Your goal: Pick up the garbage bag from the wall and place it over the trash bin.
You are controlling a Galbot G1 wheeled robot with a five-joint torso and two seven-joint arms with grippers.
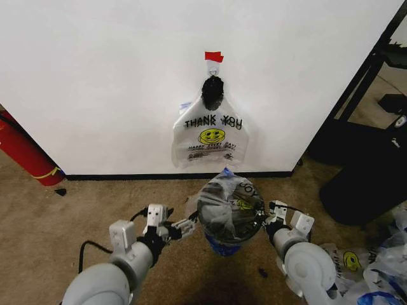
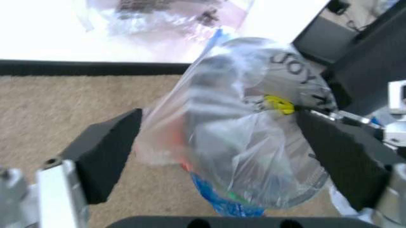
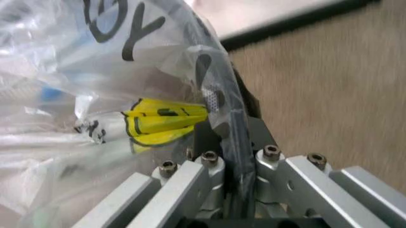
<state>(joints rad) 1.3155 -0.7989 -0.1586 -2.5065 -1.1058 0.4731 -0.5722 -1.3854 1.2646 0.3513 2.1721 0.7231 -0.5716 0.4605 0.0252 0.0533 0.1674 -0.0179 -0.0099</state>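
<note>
right now, this is how things are standing:
garbage bag [image 1: 230, 210]: it is sitting draped over the top of the trash bin, crumpled and translucent, with black letters and a yellow patch showing through the plastic; it is covering the rim all round as far as i am seeing.
trash bin [image 1: 221, 246]: it is standing on the carpet a little out from the wall, between my two arms; i am seeing only a dark and blue bit of it under the plastic.
my left gripper [image 1: 186, 225]: it is reaching in at the bag's left side, well above the carpet. in my left wrist view the two dark pads [image 2: 104, 159] are standing wide apart with the bagged bin between them, and neither is pressing the plastic, so my jaws here are released.
my right gripper [image 1: 266, 222]: it is sitting against the bag's right edge. in my right wrist view the metal fingers [image 3: 203, 175] are drawn close together with a fold of plastic and the dark rim running down between them, so these jaws are clenched on the garbage bag at the rim.
wall [image 1: 102, 76]: a second printed bag [image 1: 210, 138] is hanging on it from a hook, under a piece of red tape [image 1: 214, 56].
carpet [image 1: 44, 222]: tan, with more bags lying at my right.
fire extinguisher [image 1: 22, 152]: it is leaning by the wall at my far left.
</note>
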